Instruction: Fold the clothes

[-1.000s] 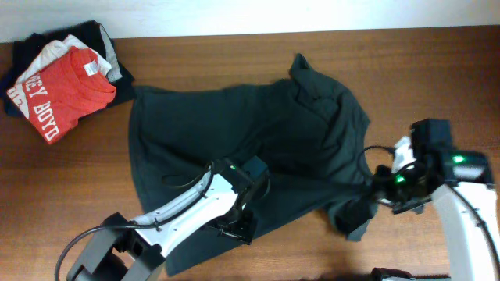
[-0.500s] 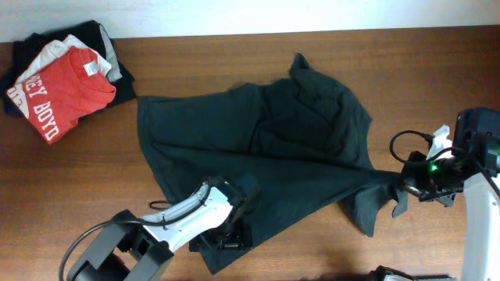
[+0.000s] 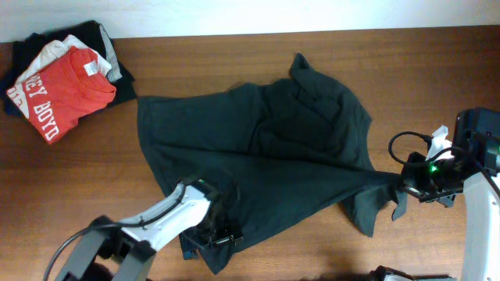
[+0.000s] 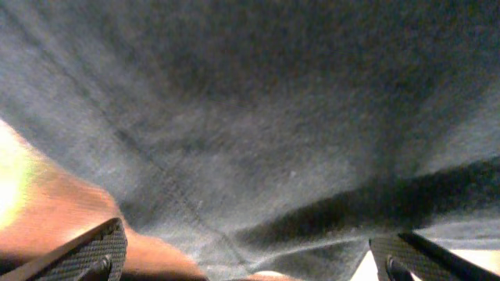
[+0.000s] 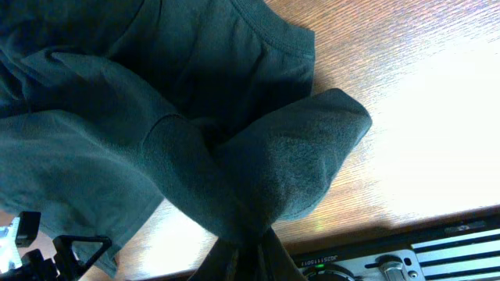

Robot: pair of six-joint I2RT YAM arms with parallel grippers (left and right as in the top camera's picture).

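Surface: a brown wooden surface (image 3: 234,55) ran below a pale strip along the top edge of the overhead view.
T-shirt: the dark charcoal T-shirt (image 3: 266,148) lay rumpled across the centre, narrowing to a taut tip toward the right edge.
Pile: a red T-shirt (image 3: 66,86) with white lettering sat on other folded garments in the upper left, apart from the dark one.
Left tool: the left tool (image 3: 215,238) stood at the shirt's lower hem, lower centre-left.
Right tool: the right tool (image 3: 402,187) was at the shirt's narrow tip, far right.
Left wrist view: dark fabric filled the frame. The fingers (image 4: 86,250) stood wide apart in the lower corners, clamping nothing. Wood showed at lower left.
Right wrist view: at bottom centre the tool was closed tight on a gathered bunch of the shirt. Bare wood lay to the right.
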